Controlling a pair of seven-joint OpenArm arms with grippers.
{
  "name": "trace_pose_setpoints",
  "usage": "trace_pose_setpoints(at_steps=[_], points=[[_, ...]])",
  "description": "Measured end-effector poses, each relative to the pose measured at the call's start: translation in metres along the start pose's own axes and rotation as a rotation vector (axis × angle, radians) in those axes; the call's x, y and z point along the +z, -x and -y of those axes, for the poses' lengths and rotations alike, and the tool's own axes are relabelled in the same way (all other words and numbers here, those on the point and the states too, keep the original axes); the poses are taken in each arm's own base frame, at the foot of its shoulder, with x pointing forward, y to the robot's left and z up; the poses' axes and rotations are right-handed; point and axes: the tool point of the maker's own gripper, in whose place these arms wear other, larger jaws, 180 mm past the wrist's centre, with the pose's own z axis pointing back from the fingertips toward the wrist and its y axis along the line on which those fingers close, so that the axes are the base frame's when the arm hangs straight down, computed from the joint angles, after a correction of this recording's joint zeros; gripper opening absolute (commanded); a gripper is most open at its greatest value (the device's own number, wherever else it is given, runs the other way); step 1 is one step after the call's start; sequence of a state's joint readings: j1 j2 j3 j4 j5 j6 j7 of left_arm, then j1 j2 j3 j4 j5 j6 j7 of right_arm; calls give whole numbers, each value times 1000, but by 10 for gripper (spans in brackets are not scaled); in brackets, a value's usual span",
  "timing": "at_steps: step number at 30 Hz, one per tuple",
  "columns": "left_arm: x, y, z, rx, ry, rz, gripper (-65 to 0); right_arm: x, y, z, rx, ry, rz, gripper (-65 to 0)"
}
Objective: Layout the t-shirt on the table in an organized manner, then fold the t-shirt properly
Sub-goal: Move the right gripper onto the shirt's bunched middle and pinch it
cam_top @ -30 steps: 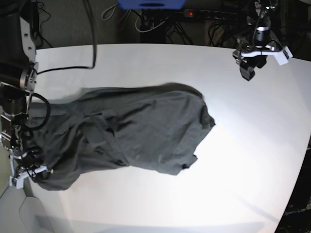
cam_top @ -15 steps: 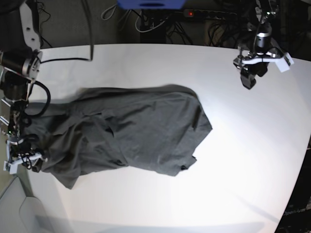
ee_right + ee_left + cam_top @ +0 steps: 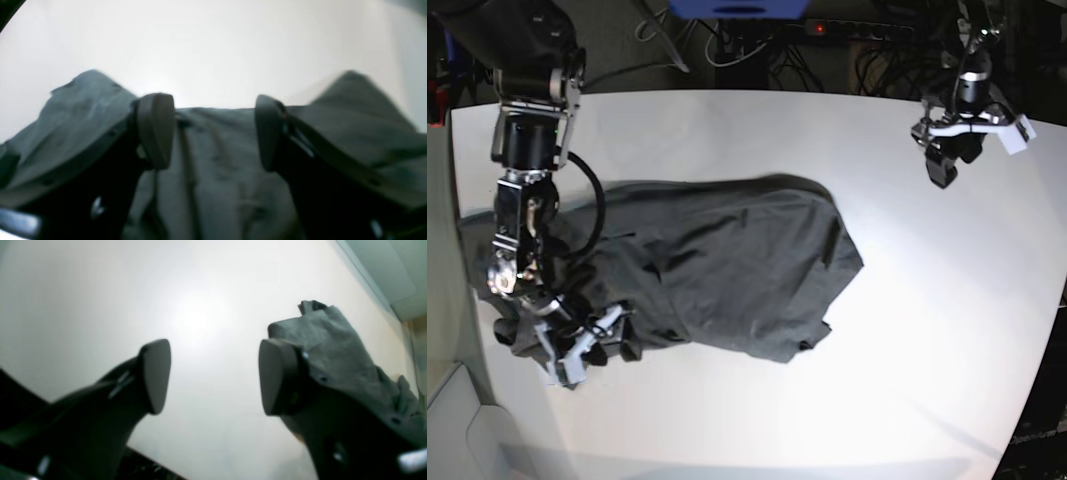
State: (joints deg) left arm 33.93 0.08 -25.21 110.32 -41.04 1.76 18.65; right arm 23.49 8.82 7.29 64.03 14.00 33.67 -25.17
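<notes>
Your crumpled charcoal-grey cotton t-shirt point(image 3: 717, 270) sprawls mid-left on the matte white worktop point(image 3: 907, 300). Right claw point(image 3: 213, 133) spread apart over its folds, gripping nothing; the wrist view blurs the fabric. Left claw point(image 3: 213, 376) gapes above bare worktop, well apart.

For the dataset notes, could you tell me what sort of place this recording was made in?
Probably a robotics lab or workshop. A large white table holds one dark t-shirt, two robot arms work over it, and behind the table a power strip lies among tangled cables.
</notes>
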Motion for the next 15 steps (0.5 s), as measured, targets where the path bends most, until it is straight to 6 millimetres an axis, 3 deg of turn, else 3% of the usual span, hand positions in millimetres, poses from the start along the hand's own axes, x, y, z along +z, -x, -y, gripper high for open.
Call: trace_pose_setpoints(at_steps=[4, 6, 15], points=[[2, 1, -3, -3, -7, -3, -246, -19, 52, -26, -35, -70, -144, -265], [5, 2, -4, -6, -11, -9, -246, -24, 69, -28, -57, -79, -194, -265], [5, 3, -5, -6, -14, -10, -246, -30, 80, -26, -104, -80, -207, -265]])
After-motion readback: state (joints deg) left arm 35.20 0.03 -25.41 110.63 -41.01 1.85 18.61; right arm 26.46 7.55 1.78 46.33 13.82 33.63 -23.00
